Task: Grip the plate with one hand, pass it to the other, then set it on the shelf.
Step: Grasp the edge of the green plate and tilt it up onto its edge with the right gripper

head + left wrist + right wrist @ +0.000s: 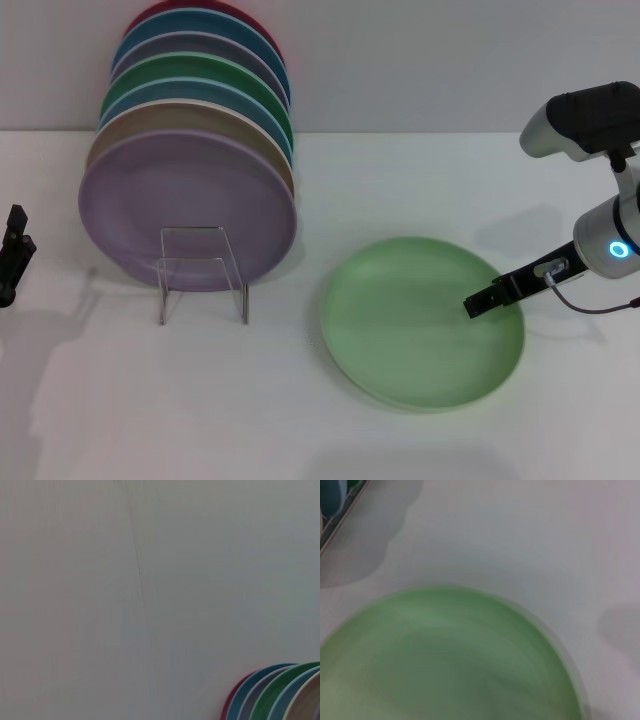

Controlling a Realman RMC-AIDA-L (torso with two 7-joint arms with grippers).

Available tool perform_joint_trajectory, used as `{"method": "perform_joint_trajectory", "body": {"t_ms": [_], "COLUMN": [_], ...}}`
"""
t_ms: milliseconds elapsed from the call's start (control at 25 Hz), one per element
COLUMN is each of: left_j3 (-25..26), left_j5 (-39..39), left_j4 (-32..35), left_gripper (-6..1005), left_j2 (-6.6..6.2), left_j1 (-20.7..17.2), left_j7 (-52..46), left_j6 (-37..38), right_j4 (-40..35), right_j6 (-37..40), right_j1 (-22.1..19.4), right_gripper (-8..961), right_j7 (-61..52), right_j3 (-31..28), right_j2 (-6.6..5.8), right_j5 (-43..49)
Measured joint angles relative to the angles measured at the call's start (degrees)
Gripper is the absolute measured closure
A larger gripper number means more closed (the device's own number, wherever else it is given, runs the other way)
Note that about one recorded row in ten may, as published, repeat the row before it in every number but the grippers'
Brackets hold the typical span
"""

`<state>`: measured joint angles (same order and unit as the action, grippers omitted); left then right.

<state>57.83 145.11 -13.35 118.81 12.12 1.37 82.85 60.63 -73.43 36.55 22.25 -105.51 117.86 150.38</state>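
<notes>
While the pale green plate (415,325) lies flat on the white table (120,400), just beside the clear rack (200,270) and apart from it, the right gripper (478,303) reaches over the plate's right side w/ its black tip above the plate's inner face; can't tell if its fingers are spread or pressed together. Rack holds a row of upright plates, lilac plate (185,205) at front; left gripper (12,255) sits at far left table edge, fingers' state can't be told

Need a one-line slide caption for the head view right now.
Right gripper over the pale green plate lying flat on the table, beside the loaded rack; left gripper waits at the table's edge.
</notes>
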Motion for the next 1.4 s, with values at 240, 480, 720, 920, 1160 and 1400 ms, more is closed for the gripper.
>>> {"method": "perform_joint_trajectory", "body": {"t_ms": [240,480,720,920,1160,1400], "left_j3": [0.0,0.0,0.0,0.0,0.0,0.0], "left_j5": [-0.1,-0.1,-0.1,-0.1,-0.1,-0.1], "left_j4": [0.0,0.0,0.0,0.0,0.0,0.0], "left_gripper": [165,165,165,165,165,165], "left_j2": [0.00,-0.03,-0.08,-0.09,-0.09,-0.09], "left_j1": [0.0,-0.1,-0.2,-0.2,-0.3,-0.2], "left_j7": [0.0,0.0,0.0,0.0,0.1,0.1], "left_j6": [-0.1,-0.1,-0.1,0.1,0.3,0.4], "right_j4": [-0.9,-1.0,-1.2,-1.2,-1.6,-1.7], "right_j6": [0.4,0.4,0.3,0.4,0.5,0.4], "right_j1": [0.4,0.5,0.5,0.5,0.9,1.0], "right_gripper": [193,291,451,492,658,778], "right_j7": [-0.3,-0.3,-0.9,-1.7,-2.3,-2.5], "right_j3": [0.0,0.0,0.0,0.8,1.4,1.4], "right_j2": [0.00,-0.01,0.13,0.16,0.18,0.18], "right_j5": [0.0,0.0,0.3,1.1,2.0,2.1]}}
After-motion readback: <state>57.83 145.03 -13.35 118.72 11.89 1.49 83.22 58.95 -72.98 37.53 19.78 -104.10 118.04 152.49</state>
